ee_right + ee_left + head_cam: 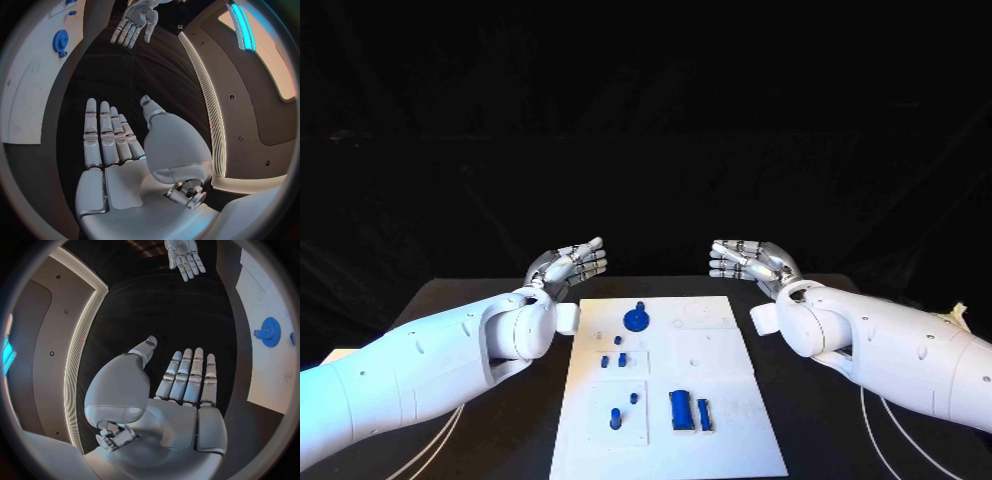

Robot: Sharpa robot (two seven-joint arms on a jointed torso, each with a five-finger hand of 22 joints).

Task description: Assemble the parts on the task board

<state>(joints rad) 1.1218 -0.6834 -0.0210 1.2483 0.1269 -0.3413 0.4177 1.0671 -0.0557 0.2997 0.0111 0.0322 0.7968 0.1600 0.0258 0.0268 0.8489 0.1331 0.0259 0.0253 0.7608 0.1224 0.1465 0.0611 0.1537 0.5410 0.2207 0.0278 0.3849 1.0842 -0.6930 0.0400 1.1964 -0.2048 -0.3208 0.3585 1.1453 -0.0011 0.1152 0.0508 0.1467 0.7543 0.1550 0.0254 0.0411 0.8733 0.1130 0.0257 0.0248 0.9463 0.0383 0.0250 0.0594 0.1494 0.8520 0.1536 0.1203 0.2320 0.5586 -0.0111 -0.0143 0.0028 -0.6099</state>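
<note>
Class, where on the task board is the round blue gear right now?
In the head view, the round blue gear sits near the far end of the task board, left of its centre line, closest to the left hand.

The task board (718, 440) was plain white on a black table (473, 440). On the board, the gear (636, 320), small pegs (616, 418) and two bars (682, 410) were blue. Beside the board, both arms were white, the left hand (570, 265) and right hand (747, 260) silver.
</note>
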